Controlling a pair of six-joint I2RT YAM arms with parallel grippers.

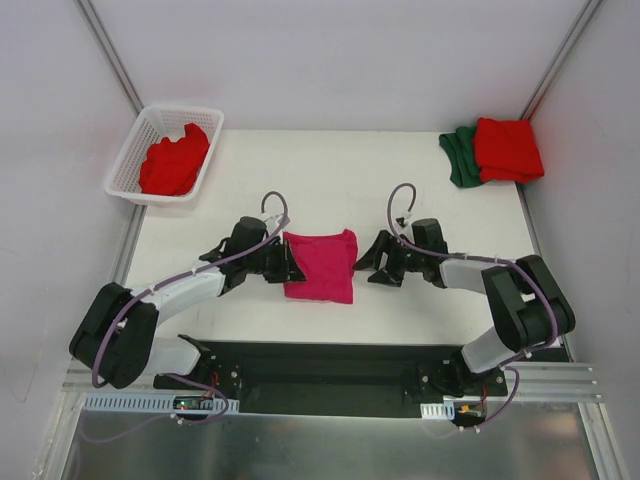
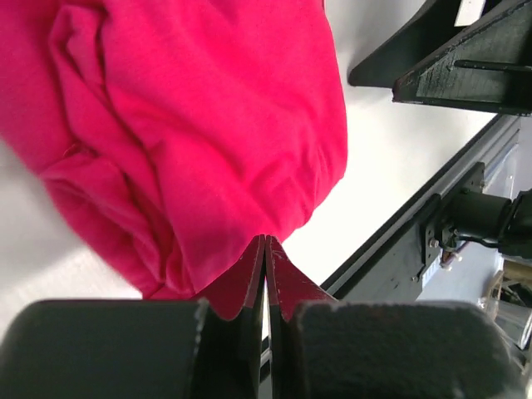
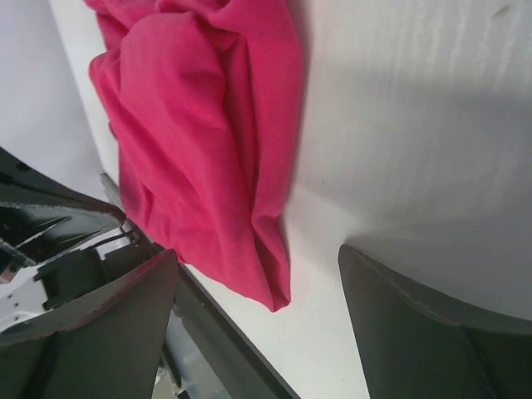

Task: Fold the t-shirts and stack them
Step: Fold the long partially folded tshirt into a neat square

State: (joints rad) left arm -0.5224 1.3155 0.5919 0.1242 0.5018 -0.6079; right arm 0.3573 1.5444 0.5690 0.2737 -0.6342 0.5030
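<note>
Seemingly fold done: pink shirt (image 1: 320, 265) lies folded mid-table. Left gripper (image 1: 296, 269) shut tight, empty, at shirt's edge; right gripper (image 1: 364, 266) wide open, empty, just beside. Next: grasp shirt, carry to far-right stack (image 1: 497, 152); red shirt (image 1: 175, 162) waits in basket (image 1: 127, 166).

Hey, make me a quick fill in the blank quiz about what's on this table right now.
The right claw, beside the pink shirt, is ____.
The left claw is ____.
On the green shirt lies a folded shirt coloured ____.
The crumpled red shirt lies ____ the basket.
Missing words: open, shut, red, in.
</note>
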